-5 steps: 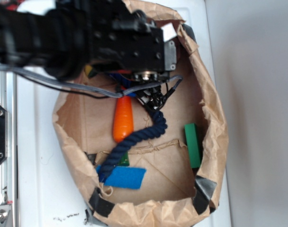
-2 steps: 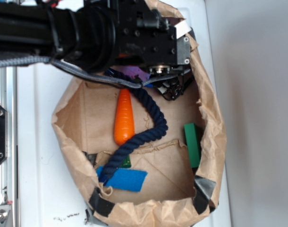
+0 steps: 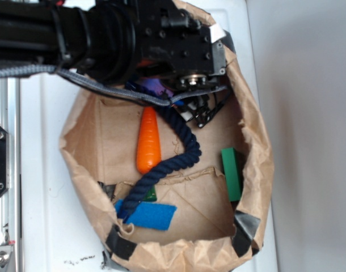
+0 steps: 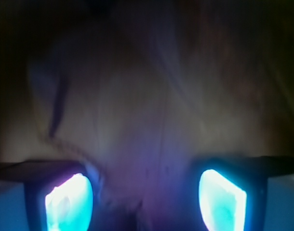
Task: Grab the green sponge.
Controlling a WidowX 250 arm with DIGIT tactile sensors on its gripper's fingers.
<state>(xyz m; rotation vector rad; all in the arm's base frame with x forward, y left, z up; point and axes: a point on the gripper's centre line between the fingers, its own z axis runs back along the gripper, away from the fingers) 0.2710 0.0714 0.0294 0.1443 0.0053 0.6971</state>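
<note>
The green sponge is in plain view by the bag's right wall. The black arm covers the far part of the brown paper bag (image 3: 258,153). My gripper (image 3: 204,113) hangs inside the bag near its far right wall, right of the dark blue rope (image 3: 184,153) and beyond the green sponge (image 3: 232,173). In the wrist view the gripper (image 4: 147,195) is open. Its two glowing pads (image 4: 70,202) stand wide apart with only blurred brown paper between them.
An orange carrot (image 3: 148,141) lies left of the rope. A flat blue pad (image 3: 149,215) sits at the near end, with a small dark green piece (image 3: 150,194) just above it under the rope. Something purple (image 3: 156,88) peeks from under the arm. The bag walls stand high all round.
The arm has swung right, carrying the gripper from above the carrot's tip to the bag's far right side. The objects in the bag have not moved.
</note>
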